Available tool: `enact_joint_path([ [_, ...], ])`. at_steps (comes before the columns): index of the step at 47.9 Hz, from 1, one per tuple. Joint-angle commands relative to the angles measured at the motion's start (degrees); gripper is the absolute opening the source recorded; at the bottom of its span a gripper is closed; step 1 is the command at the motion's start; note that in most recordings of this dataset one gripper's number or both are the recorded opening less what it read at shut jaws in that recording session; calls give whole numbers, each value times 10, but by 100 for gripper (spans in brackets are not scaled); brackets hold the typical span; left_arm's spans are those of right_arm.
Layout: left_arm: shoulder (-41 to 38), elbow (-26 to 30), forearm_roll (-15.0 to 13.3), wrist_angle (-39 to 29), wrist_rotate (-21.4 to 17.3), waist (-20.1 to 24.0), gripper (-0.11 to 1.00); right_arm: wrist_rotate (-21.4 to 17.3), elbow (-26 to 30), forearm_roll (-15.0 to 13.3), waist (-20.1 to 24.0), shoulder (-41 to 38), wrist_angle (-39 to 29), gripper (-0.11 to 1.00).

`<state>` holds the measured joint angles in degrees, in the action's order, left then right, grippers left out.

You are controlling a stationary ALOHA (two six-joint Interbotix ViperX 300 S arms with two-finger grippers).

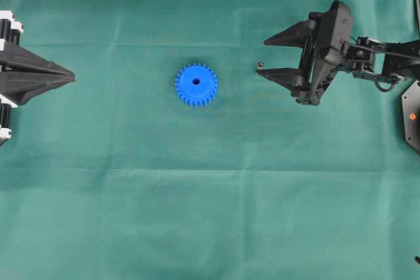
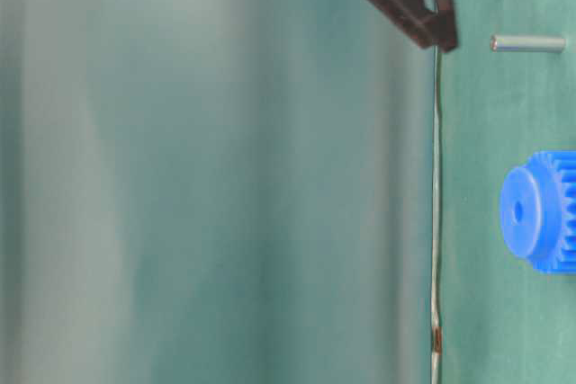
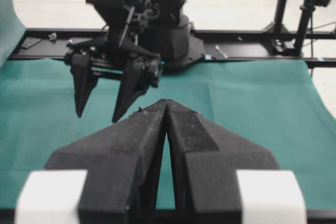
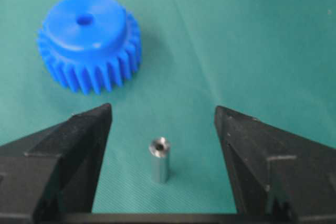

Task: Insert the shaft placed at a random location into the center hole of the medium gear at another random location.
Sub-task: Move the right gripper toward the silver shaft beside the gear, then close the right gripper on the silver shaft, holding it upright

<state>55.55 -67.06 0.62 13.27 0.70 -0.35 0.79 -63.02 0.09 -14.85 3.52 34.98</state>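
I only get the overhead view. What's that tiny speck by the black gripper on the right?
Observer: The right wrist view shows it is the shaft, a short metal pin standing upright on the cloth.
Operator: Is the gripper holding it?
Observer: No. The right gripper is open, and the pin stands in the gap between its fingers, touching neither.
Operator: And the blue wheel, is it just a flat disc?
Observer: No. The table-level view shows the medium gear has a raised hub on top, with the center hole in it.
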Motion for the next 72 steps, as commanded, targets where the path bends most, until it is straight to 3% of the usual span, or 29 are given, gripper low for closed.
enact_joint_path([
  [1, -4, 11, 1, 2, -1, 2, 3, 4, 10, 3, -4, -18, 21, 79],
  [21, -4, 11, 1, -6, 0, 2, 3, 2, 12, 13, -4, -74, 66, 78],
  [31, -4, 11, 1, -10, 0, 2, 3, 2, 13, 13, -4, -75, 66, 69],
  [35, -4, 11, 1, -12, 0, 2, 3, 2, 16, 11, -4, -76, 63, 58],
  [44, -4, 10, 1, -13, 0, 2, 3, 3, 21, 7, 4, -83, 59, 14],
  [63, -4, 10, 1, -19, 1, 2, 3, -2, 21, 7, 12, -77, 50, 14],
  [72, -4, 10, 1, -20, 1, 2, 3, -4, 25, 7, 12, -28, 10, 14],
])
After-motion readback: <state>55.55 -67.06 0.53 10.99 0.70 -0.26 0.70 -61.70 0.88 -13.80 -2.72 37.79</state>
